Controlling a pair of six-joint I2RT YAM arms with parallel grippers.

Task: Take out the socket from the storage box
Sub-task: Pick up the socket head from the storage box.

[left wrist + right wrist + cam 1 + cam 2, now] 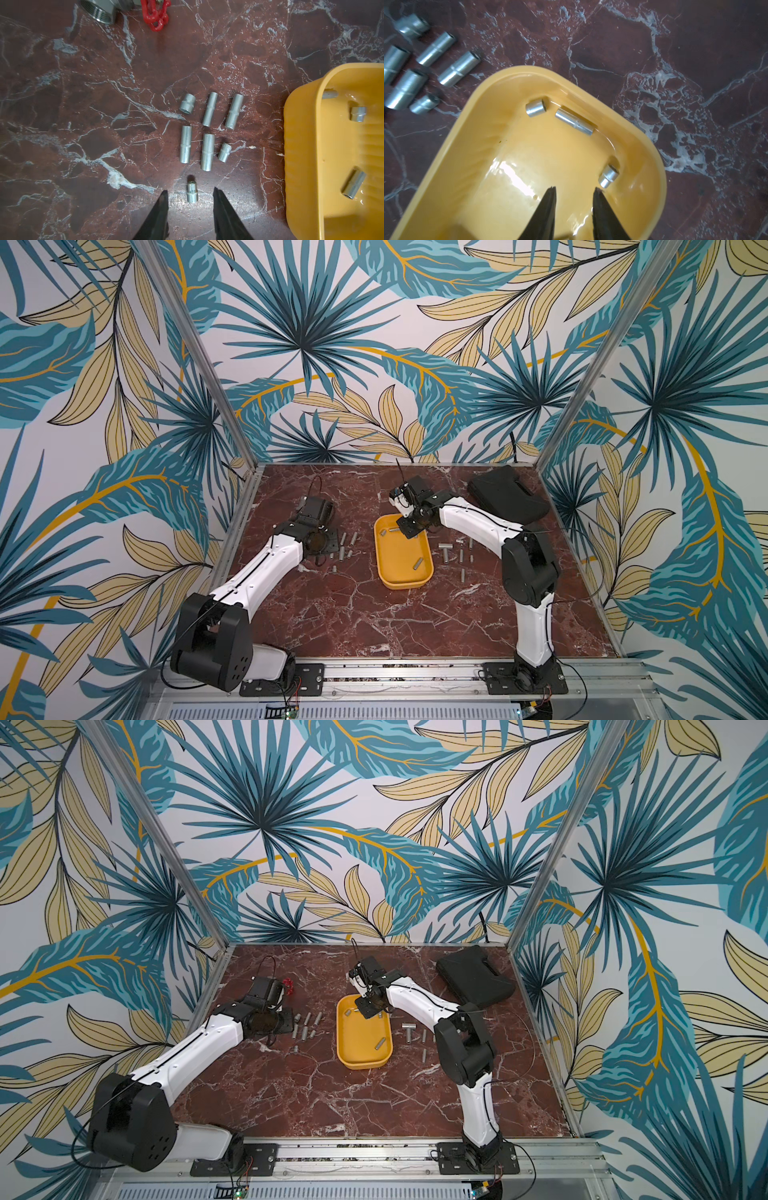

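Hovering over the far end of the yellow tray (pixel 405 584), my right tool (pixel 575 189) has its jaws spread with nothing between them. Four sockets are left in the tray, so the job is not done.

The closest one is the stepped socket (pixel 608 175). It lies on the tray floor just beyond one jaw tip, off the line between my jaws and toward the tray's far right corner, close to the wall. Its long axis runs slantwise, with the narrow end toward my tool and the wider, dark open end toward the corner. I judge I'd have to shift sideways and turn the wrist so the jaws close across that axis, and the wall leaves little room on that side.

Further ahead, the long socket (pixel 574 122) lies along the far wall with its axis parallel to it. The stubby socket (pixel 535 108) sits just beside its end. A fourth socket (pixel 417 563) lies tilted near the tray's front end, behind my right tool.

My left tool (pixel 190 190) is well apart from the tray, over the table (pixel 374 622). It is spread too, with a small socket (pixel 192 192) lying between the tips, gaps on both sides and its axis along the jaws. The right arm is plainly the nearer one.
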